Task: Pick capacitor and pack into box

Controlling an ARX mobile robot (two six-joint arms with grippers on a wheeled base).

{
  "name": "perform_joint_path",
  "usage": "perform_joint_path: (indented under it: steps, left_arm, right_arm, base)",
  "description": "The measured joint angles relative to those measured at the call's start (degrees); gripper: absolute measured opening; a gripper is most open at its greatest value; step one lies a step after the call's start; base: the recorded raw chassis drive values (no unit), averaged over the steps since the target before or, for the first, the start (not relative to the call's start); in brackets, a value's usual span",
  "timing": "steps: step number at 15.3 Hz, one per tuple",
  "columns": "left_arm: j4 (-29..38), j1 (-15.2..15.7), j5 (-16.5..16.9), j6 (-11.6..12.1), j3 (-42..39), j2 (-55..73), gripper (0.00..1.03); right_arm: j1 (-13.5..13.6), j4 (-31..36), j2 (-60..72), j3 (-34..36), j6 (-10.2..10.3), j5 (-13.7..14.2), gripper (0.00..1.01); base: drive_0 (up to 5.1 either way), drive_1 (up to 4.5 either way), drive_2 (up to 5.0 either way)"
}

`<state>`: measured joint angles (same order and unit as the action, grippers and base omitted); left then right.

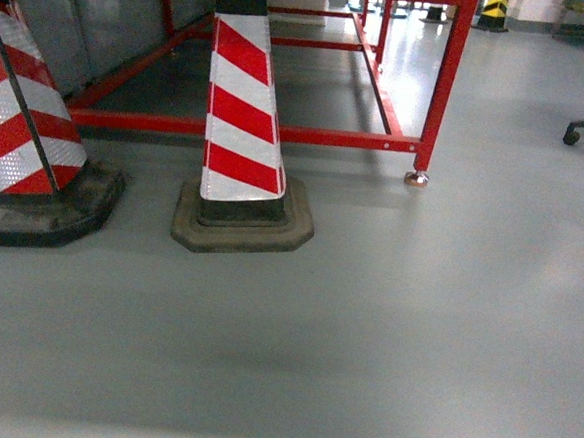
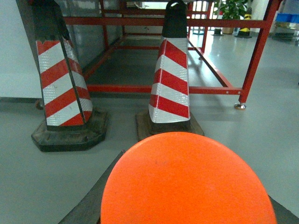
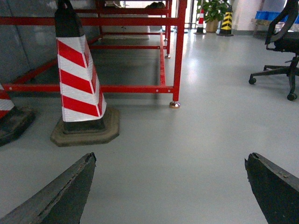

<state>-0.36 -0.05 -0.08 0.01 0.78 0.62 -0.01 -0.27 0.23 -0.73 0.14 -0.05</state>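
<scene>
A large round orange capacitor [image 2: 187, 182] fills the lower half of the left wrist view. My left gripper [image 2: 194, 179] is shut on it, with a dark finger [image 2: 96, 198] against its left edge and the tip of the other showing at the bottom right corner. My right gripper [image 3: 170, 156] is open over bare grey floor, with nothing between its dark fingers [image 3: 65, 193]. The box is out of view. The head view shows neither gripper.
Two red-and-white striped cones [image 1: 240, 125] [image 1: 23, 130] on black rubber bases stand on the grey floor in front of a red metal frame [image 1: 248, 132] with a caster foot [image 1: 416, 178]. A black office chair [image 3: 282, 56] stands at the right.
</scene>
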Motion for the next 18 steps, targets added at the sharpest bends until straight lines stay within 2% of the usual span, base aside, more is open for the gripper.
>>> perform_joint_path:
  steps: [18]
  left_arm:
    - [-0.11, 0.00, 0.00, 0.00, 0.00, 0.00, 0.43]
  right_arm:
    - [0.00, -0.24, 0.02, 0.00, 0.00, 0.07, 0.98]
  base:
    - [0.0, 4.10, -4.0]
